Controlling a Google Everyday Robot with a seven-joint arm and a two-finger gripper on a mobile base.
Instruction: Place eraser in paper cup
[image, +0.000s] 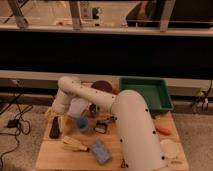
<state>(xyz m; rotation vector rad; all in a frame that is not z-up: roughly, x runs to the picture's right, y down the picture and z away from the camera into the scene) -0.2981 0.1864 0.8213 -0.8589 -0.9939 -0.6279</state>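
- One arm, reaching across the wooden table to its left-rear corner; gripper points down there.
- Jaws stand apart, nothing between them as far as I can make out.
- Eraser: flat black block lying on the table near the left edge, just below and in front of the gripper. Whether a fingertip touches it, can't tell.
- Paper cup: wide cream-white cup, upright, just beside the gripper on the side toward the table centre, behind the small blue cup.
- Step, my read: approach for the pick; eraser not grasped, nothing in the cup yet. Task barely begun.
- Next move calls for: lower onto the eraser, close across its narrow width, lift clear, shift a short way over the cup mouth.
- The eraser looks longer than the cup is wide, so it probably needs to go in tilted or end-first.
- Clutter nearby: blue sponge at the front, green tray at the back; both well apart from the pick.
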